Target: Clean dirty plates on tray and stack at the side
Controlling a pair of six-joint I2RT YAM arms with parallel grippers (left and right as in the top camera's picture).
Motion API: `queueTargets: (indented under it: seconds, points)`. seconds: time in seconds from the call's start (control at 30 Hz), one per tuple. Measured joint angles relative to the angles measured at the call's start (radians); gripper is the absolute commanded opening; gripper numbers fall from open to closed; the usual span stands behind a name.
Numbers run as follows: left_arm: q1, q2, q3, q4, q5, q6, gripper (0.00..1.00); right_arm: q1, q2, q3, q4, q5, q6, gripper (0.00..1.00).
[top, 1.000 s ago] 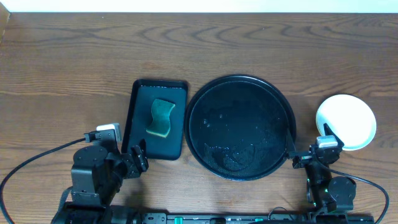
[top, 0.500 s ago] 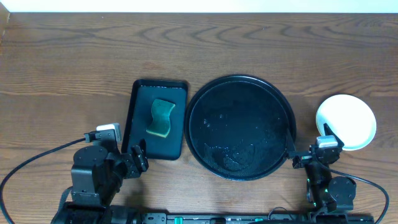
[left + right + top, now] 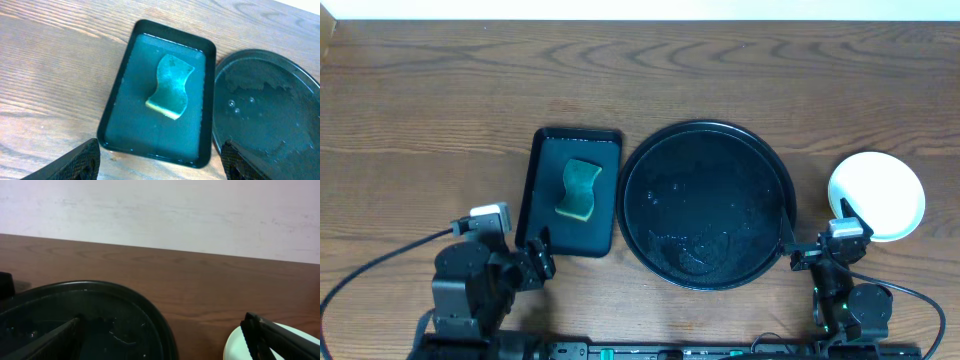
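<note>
One pale plate sits on the bench (image 3: pixel 440 120), just right of the wet, empty tray (image 3: pixel 720 180). Both arms' jaws hang wide open, holding nothing. Danger: the right arm (image 3: pixel 840 245) rests beside that plate, and a careless swing could shove it over.

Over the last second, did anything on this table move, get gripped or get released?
The left gripper drew back slightly toward its base, open and empty. Nothing was gripped or released. The right gripper, sponge, rectangular tray, round tray and pale plate stayed put.
</note>
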Motion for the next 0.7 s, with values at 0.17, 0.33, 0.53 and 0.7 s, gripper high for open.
queueTargets:
  seconds: [0.17,0.33,0.53,0.7]
  points:
    - [0.029,-0.113,-0.129,0.083,-0.008,0.0,0.78,0.0,0.0,0.0,0.0,0.001,0.0,0.99]
    - [0.045,-0.227,-0.298,0.222,-0.011,-0.001,0.78,0.0,0.0,0.0,0.0,0.001,0.0,0.99]
    - [0.045,-0.357,-0.493,0.504,-0.011,-0.002,0.78,0.0,0.0,0.0,0.0,0.002,0.0,0.99]
    - [0.045,-0.421,-0.638,0.832,-0.012,0.0,0.78,0.0,0.0,0.0,0.0,0.003,0.0,0.99]
